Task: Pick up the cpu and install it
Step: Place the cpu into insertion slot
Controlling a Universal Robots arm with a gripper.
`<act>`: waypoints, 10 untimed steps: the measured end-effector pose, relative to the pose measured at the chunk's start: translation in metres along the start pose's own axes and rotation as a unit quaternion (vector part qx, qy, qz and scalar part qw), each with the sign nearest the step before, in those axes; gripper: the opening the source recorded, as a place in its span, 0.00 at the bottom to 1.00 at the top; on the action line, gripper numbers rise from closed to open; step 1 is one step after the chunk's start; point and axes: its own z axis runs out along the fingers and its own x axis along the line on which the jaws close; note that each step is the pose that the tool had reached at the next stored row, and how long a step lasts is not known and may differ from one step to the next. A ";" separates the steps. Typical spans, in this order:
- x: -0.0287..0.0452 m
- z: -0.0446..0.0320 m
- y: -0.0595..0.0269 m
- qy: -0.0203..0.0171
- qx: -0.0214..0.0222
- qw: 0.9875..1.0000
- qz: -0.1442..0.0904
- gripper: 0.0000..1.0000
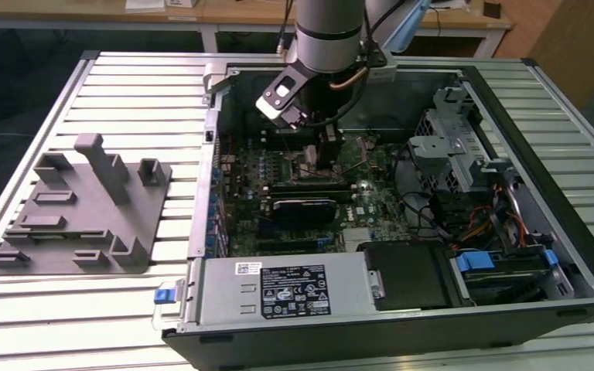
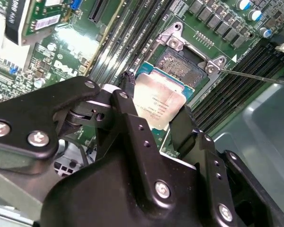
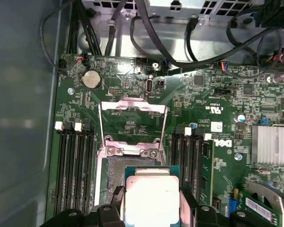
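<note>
Reaches steeply down with the gray arm (image 1: 328,27), wrist angled. Clamps the cpu (image 2: 160,100) by opposite edges between the black fingers (image 2: 135,127) of the gripper (image 2: 154,113). Holds it roughly level.

Gray holder block (image 1: 70,224) on slatted table (image 1: 49,325), beside open computer case (image 1: 380,338)
</note>
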 end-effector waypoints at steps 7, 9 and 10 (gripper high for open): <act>0.0077 0.0047 0.0001 -0.002 0.000 1.000 -0.004 0.54; 0.0105 0.0069 0.0001 -0.003 0.000 1.000 -0.004 0.54; 0.0115 0.0084 0.0001 -0.004 0.000 1.000 -0.004 0.54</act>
